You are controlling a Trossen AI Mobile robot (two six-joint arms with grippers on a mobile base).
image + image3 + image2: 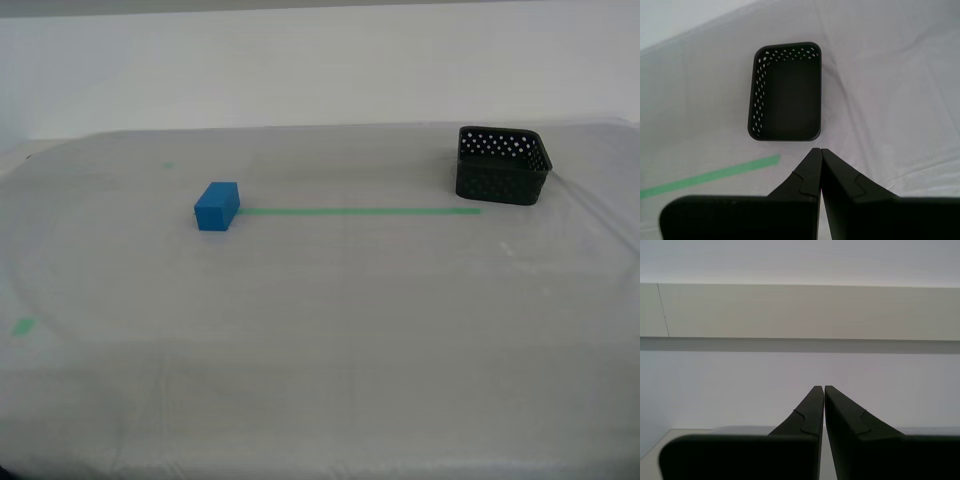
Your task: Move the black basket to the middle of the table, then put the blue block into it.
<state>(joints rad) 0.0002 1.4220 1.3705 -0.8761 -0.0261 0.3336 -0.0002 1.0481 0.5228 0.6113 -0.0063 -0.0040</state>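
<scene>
The fingers [810, 175] of my first gripper [820, 150] are clenched tip to tip with nothing between them, and they point down at the desk [880, 90] from above. Beyond their tips sits the black basket [785, 92], open side up, empty, its perforated walls showing pale dots of light; the fingers hang high above the cloth and do not touch it. The end of the green tape line [715, 175] runs off to one side of the fingers, stopping short of the basket. The fingers [812, 410] of my second gripper [820, 387] are likewise pressed together and hold nothing; they point out level toward a plain white wall [800, 375] with a pale horizontal band across it, well clear of the desk. In the exterior view neither arm shows. There the black basket [503, 165] stands toward the exterior view's right and far side of the desk [320, 350], right at the end of the green tape line [360, 210]. The blue block [217, 206] rests on the cloth at the other end of that line, toward the exterior view's left, well apart from the basket. A small green tape mark [22, 325] lies near the exterior view's left edge.
</scene>
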